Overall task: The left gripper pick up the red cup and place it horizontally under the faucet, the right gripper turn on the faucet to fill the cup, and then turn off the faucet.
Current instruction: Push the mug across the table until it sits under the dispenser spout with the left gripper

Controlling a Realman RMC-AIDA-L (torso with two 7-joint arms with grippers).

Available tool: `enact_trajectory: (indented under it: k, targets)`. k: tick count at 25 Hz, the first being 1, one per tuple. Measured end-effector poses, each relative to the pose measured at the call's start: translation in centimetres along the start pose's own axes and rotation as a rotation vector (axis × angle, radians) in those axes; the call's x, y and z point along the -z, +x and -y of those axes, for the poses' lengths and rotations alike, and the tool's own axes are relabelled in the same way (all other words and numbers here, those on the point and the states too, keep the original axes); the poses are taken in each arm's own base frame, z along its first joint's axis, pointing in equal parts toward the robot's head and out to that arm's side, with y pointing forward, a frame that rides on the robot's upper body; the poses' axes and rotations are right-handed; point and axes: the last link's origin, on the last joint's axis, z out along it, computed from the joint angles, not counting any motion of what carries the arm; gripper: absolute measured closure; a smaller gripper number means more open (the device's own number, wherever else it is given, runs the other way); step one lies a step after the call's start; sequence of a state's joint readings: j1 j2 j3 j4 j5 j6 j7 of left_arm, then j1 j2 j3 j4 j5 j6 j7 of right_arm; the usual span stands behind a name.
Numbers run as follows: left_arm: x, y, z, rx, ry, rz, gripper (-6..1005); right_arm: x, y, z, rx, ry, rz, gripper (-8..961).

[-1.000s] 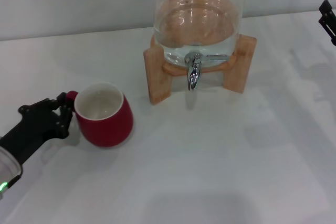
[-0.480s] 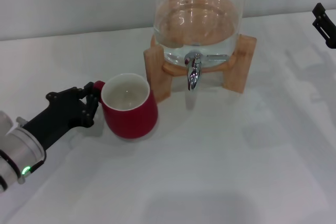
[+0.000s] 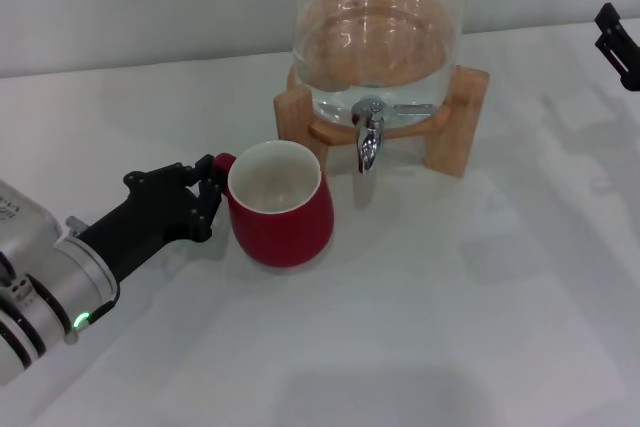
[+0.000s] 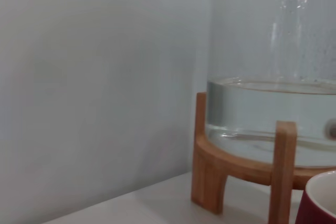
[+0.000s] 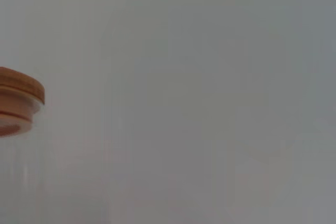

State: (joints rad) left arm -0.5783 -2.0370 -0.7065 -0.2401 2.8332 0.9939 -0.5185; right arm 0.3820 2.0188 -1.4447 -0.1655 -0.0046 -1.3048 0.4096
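Left gripper (image 3: 210, 197) is reached in low from the left side, fingers clenched on the small loop handle of the red cup (image 3: 280, 209). Cup is held upright on the white table (image 3: 450, 327), just left of and in front of the faucet (image 3: 368, 137), not under the spout. Right gripper (image 3: 618, 42) is seen only at the far right edge; finger state cannot be told. Glass dispenser (image 3: 378, 32), part-filled, is seated on a wooden stand (image 3: 455, 117). Chrome tap is shiny, cup glossy with a white inside. Plain pale wall behind.
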Motion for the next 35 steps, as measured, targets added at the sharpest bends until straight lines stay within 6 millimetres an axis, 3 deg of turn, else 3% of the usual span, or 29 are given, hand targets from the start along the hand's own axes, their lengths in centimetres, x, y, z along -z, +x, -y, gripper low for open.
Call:
enact_trajectory:
  k: [16, 35]
  targets:
    - [-2.4, 0.3, -2.1, -0.019, -0.058, 0.033, 840, -0.2, 0.0, -0.2, 0.001, -0.01, 0.001, 146]
    - [-3.6, 0.7, -3.4, -0.031, -0.111, 0.046, 830, -0.3, -0.1, -0.3, 0.001, -0.014, 0.005, 146]
